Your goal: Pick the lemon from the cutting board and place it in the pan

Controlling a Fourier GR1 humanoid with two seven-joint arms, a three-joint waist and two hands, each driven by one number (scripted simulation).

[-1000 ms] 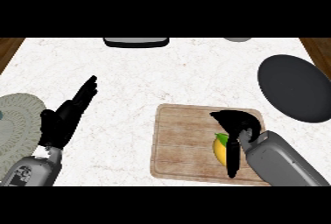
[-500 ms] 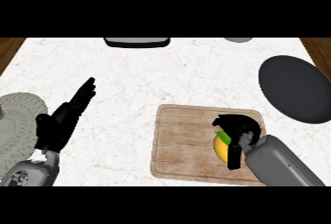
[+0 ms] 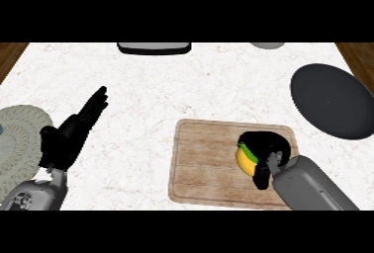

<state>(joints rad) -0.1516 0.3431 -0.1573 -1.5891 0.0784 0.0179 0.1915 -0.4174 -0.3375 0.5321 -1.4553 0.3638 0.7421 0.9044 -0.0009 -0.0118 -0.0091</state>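
Centrally, the right hand (image 3: 266, 148) curls round the lemon (image 3: 246, 159) on the wooden cutting board (image 3: 205, 163). Far right lies the dark pan (image 3: 332, 101). The left hand (image 3: 73, 131) rests at left, fingers straight, beside a pale plate (image 3: 18, 143).

counter (image 3: 182, 89) | cutting board (image 3: 205, 163) | pan (image 3: 332, 101) | plate (image 3: 18, 143)

Yellow lemon (image 3: 246, 160) w/ green end, on cutting board (image 3: 208, 163); dark pan (image 3: 332, 100) far right.
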